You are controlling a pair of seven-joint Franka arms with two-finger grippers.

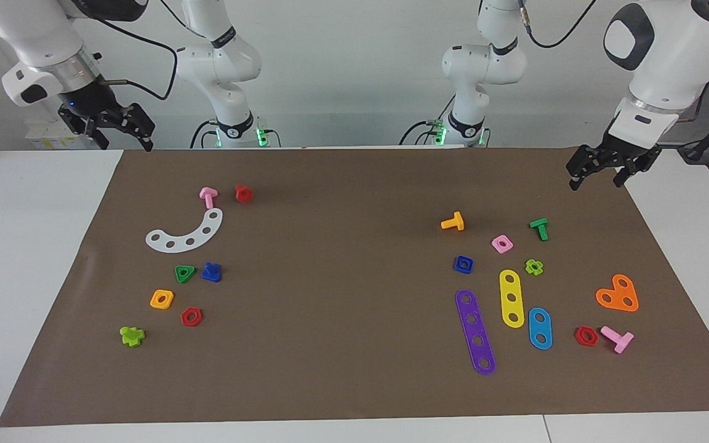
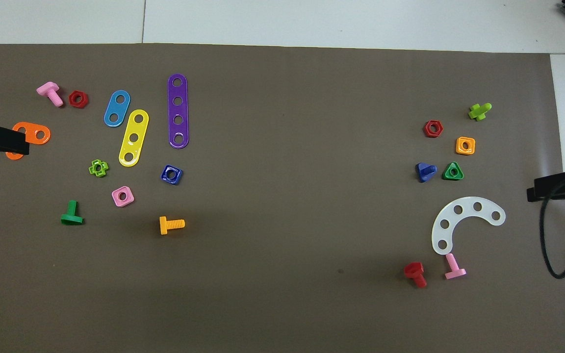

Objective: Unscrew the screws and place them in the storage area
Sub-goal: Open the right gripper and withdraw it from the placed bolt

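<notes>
Purple four-hole strip lies closest to my facing camera, flat on the brown mat that covers the bench, at the left arm's end.

Left pincer hangs in the air above the mat's edge at that same end. I see its fingers set apart, with nothing between them. From overhead it covers part of the orange heart plate, but the facing camera shows it well above the plate.

Right pincer hangs raised at its own end of the bench, fingers spread too and holding nothing.

What I'm after, the blue bolt, sits on the mat well apart from the right pincer, though much closer to it than to the left one. It is just beside the green triangle nut. As far as I can tell it rests on its side with the stubby shank along the mat, so its long axis is roughly flat.
</notes>
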